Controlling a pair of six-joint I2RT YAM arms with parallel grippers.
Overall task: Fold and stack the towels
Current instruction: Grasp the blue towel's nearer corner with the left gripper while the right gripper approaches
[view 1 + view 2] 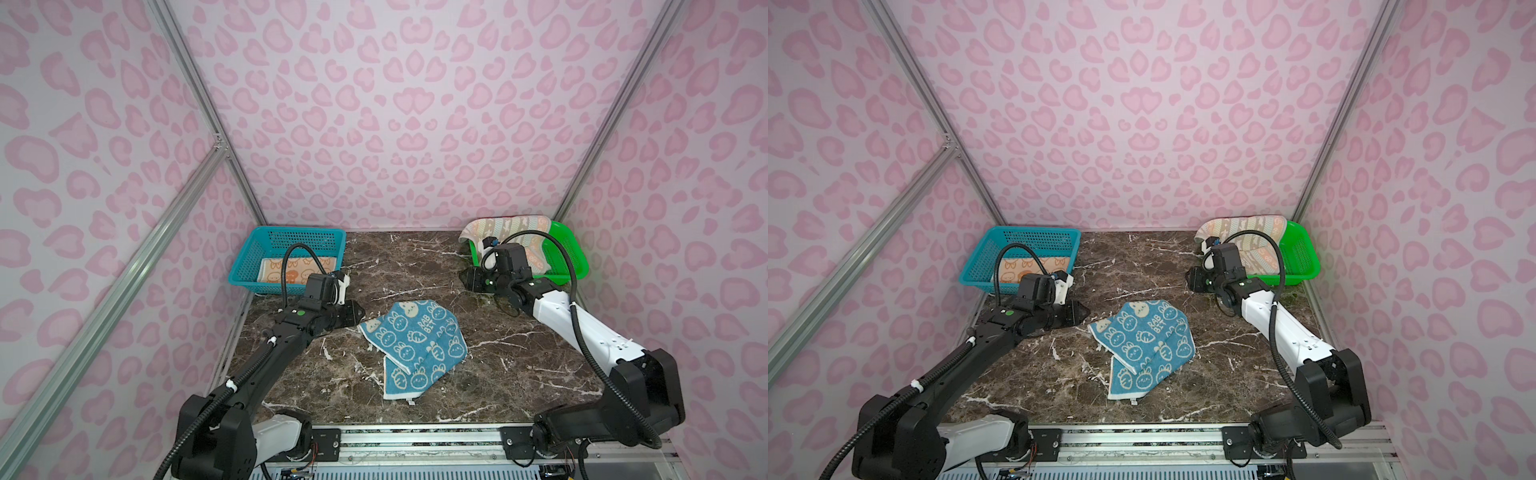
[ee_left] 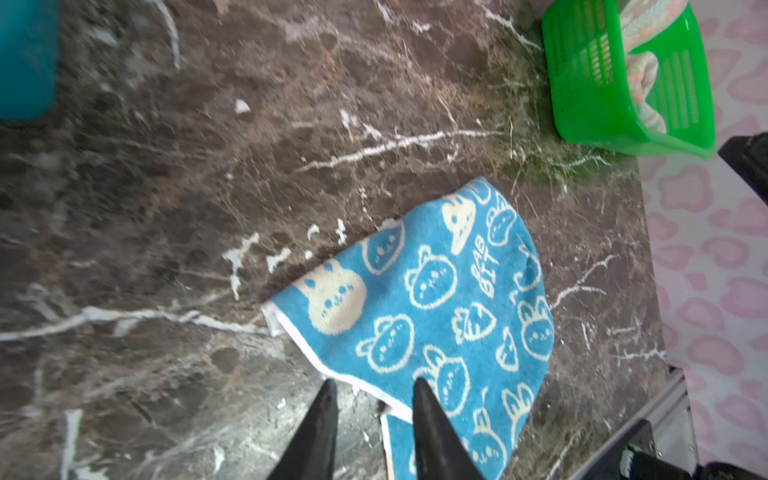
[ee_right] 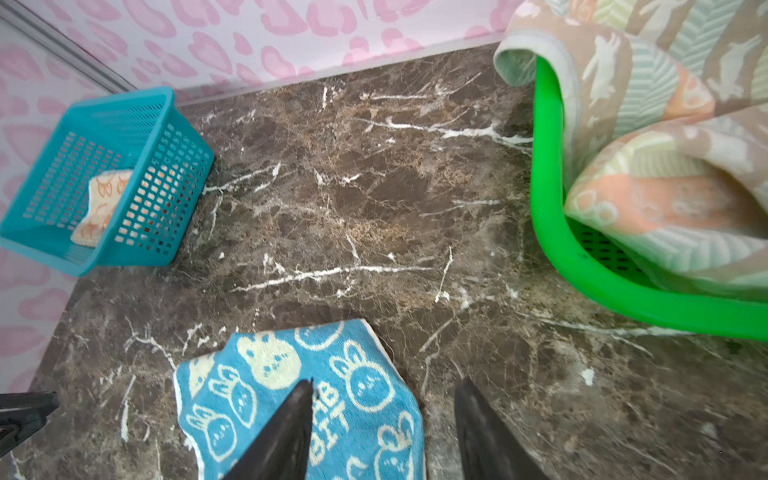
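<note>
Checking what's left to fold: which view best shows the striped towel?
Right wrist view: the striped towel is close up, bunched, hanging over the green basket rim. Both top views show it small, partly behind the right arm; left wrist catches slivers.

Lab test booth, aluminium frame [image 1: 104, 309], pink-print panels [image 1: 415, 104] (marble-look tabletop [image 1: 415, 266])

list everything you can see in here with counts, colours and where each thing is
table: 1, dark brown marble, under everything
blue basket: 1, blue, back left corner
green basket: 1, green, back right corner
blue towel: 1, blue with cream rabbits, rumpled at mid-table
orange towel: 1 seen, orange and cream, folded inside the blue basket
striped towel: 1, peach-grey chevrons, draped over the green basket
left gripper: 1, black, open, by the blue towel's left corner
right gripper: 1, black, open, near the green basket
</note>
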